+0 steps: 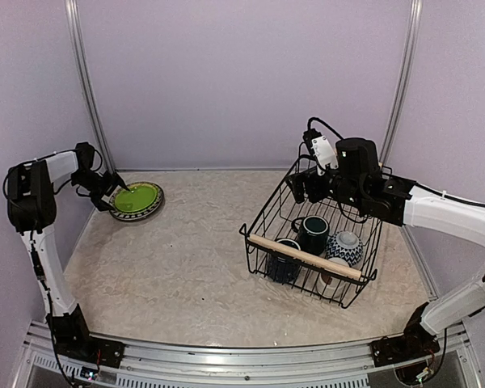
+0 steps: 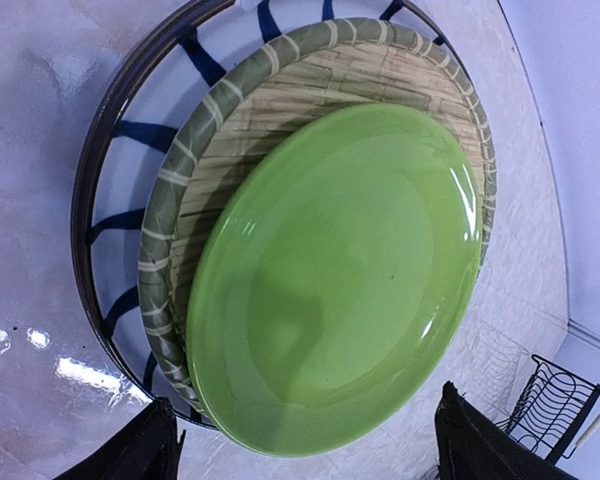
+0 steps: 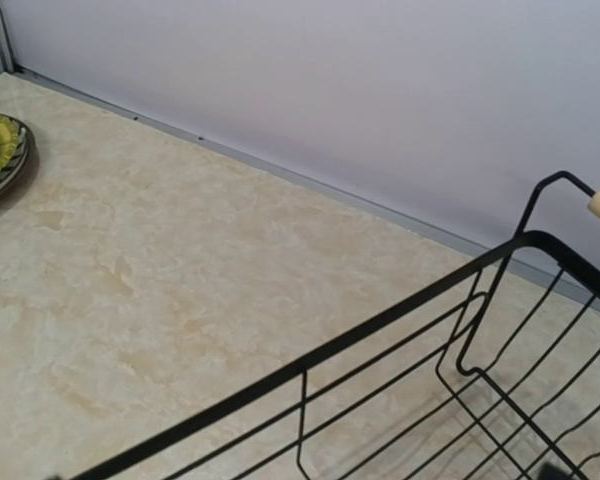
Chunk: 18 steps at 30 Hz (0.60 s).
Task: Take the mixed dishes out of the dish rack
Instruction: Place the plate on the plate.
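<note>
Your beige marbled table [image 1: 186,259] stands inside pale lilac walls [image 1: 242,81]. Your left hand [image 1: 113,196] is spread over the lime green plate [image 1: 136,200], which lies on the tan lattice plate [image 2: 270,90]; only the left wrist view shows that lattice clearly. Your right hand [image 1: 301,187], spread wide, hovers at the dish rack [image 1: 267,210], which holds two dark mugs [image 1: 314,233].

No writing, label, brand or number can be read anywhere. The plates [image 2: 330,270] just ahead of the left pincer [image 2: 305,440] carry only patterns: plain green on top, tan lattice beneath, blue stripes lowest.
</note>
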{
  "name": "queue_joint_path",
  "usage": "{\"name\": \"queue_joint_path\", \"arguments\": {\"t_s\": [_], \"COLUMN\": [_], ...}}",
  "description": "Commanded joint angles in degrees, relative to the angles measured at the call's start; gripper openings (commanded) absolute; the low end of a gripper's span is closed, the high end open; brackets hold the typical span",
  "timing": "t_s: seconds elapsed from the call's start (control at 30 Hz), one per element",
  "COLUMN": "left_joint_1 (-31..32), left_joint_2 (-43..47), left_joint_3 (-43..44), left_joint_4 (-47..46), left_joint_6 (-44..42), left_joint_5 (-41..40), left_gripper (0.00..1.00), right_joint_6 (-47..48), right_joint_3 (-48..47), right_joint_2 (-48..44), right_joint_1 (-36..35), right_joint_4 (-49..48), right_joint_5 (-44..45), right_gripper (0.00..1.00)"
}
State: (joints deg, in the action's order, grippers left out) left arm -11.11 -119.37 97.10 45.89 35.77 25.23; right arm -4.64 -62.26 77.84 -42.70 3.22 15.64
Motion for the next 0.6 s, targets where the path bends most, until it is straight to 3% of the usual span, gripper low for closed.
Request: {"name": "queue_joint_path", "arguments": {"t_s": [0.0,0.57], "left_joint_1": [0.6,3.2], "left_joint_2": [2.1,12.3], "left_joint_3": [1.5,-3.1], "left_joint_4": [0.6,-3.2], "left_joint_6": [-0.7,-1.7], "left_joint_5": [-1.6,-5.5], "left_gripper": [0.87,0.99], "right_joint_6": [-1.8,-7.4], "right_joint_3": [-0.5,-3.3], "right_joint_2": [-0.2,2.6], "right_joint_1": [1.0,4.7], "right_joint_4": [1.2,8.3], "right_joint_5": [-0.1,-1.8], "right_gripper": [1.00,1.00]}}
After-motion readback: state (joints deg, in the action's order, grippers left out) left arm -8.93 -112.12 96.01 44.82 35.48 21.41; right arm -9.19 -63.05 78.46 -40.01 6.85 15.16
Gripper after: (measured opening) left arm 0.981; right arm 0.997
